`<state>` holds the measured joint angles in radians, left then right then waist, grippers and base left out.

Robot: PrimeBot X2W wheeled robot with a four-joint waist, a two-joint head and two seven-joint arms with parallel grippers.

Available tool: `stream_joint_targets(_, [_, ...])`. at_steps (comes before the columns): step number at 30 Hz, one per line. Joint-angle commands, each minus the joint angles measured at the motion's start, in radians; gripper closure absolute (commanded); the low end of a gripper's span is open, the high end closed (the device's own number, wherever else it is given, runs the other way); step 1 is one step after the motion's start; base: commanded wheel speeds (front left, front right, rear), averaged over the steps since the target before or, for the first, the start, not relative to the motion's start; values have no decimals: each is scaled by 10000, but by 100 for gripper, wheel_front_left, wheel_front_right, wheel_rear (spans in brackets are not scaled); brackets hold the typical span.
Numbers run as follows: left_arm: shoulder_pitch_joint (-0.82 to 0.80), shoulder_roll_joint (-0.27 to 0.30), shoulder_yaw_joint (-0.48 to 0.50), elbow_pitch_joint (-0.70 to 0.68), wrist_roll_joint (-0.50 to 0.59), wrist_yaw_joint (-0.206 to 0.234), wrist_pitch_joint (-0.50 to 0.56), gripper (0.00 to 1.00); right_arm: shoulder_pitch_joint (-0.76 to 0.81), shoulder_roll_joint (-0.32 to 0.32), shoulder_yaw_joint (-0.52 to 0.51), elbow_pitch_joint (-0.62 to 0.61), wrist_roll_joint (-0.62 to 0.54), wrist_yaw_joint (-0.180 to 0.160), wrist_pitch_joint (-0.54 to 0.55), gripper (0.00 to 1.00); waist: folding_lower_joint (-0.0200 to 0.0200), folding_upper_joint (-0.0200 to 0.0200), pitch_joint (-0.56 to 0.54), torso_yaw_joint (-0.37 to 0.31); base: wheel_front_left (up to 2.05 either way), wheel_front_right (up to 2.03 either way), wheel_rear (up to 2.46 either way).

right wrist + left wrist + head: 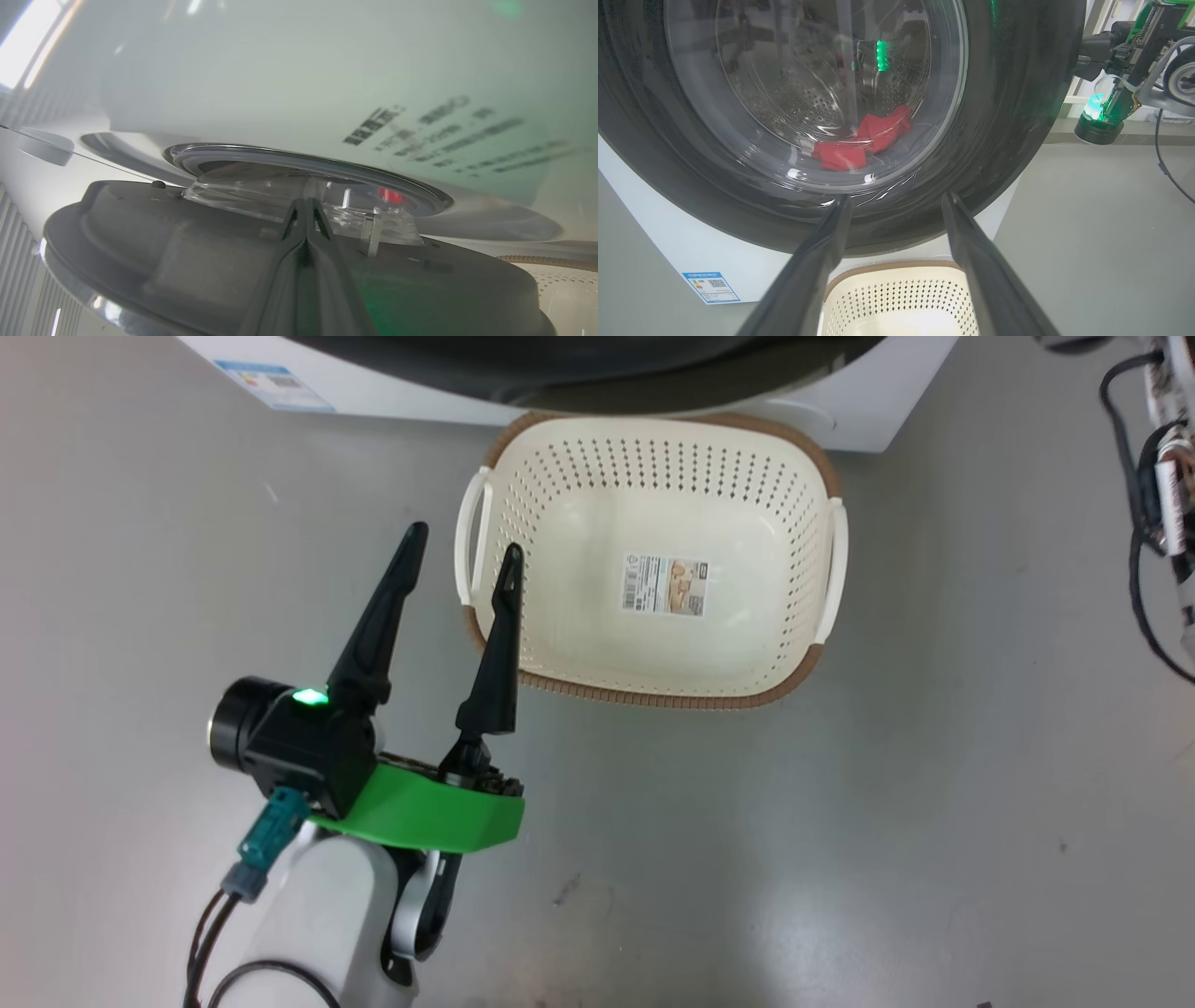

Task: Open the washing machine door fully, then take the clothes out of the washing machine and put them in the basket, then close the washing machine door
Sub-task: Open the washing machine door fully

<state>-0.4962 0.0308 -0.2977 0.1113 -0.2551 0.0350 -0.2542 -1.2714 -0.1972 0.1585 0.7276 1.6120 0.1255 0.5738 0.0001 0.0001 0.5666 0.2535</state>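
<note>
1. Nearest is one left gripper (465, 539), its two dark fingers spread wide apart with nothing between them. It hangs over the grey floor (840, 849), and the tips point at the left handle of the basket.
2. Next is one basket (653, 698), cream with a brown rim, standing on the floor just in front of the washing machine. There is nothing in it but one paper label (665, 584) on its bottom.
3. Behind it stands one white washing machine (868, 420) with one blue label (273, 385) low on its left front.
4. There is one round door (1008, 116). The left wrist view shows its black outer rim and glass. The right wrist view shows its grey inner face, with a gap between it and the machine front, so it stands ajar.
5. There is one right gripper (306, 201), its fingers pressed together and holding nothing, lying along the door's inner face. Whether it touches the door cannot be told. The left wrist view shows the right arm (1125, 51) at the door's right edge.
6. Farthest is one red heap of clothes (859, 144) low in the drum, seen through the glass. The number of garments cannot be told. The right wrist view catches just a red patch of it.
</note>
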Motion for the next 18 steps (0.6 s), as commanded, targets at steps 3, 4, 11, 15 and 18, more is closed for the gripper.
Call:
stream_joint_targets(3, [127, 194, 333, -126, 1, -59, -76, 0, 405, 460, 171, -357, 61, 52, 161, 100, 0, -1, -366, -83, 0, 0, 0])
stream_joint_targets(4, [157, 194, 354, -113, 4, -71, -76, 0, 482, 486, 168, -359, 70, 52, 172, 100, 0, -1, -437, -93, 0, 0, 0])
stream_joint_targets(11, [398, 194, 548, 10, 61, -113, -76, 0, 1085, 720, 206, -440, 147, 52, 354, 100, 0, -1, -943, -243, 0, 0, 0])
stream_joint_targets(15, [552, 194, 635, 126, 104, -115, -76, 0, 1442, 846, 274, -499, 143, 52, 451, 100, 0, -1, -1242, -351, 0, 0, 0])
stream_joint_targets(18, [662, 194, 689, 190, 126, -100, -76, 0, 1677, 900, 348, -562, 84, 52, 504, 100, 0, -1, -1425, -423, 0, 0, 0])
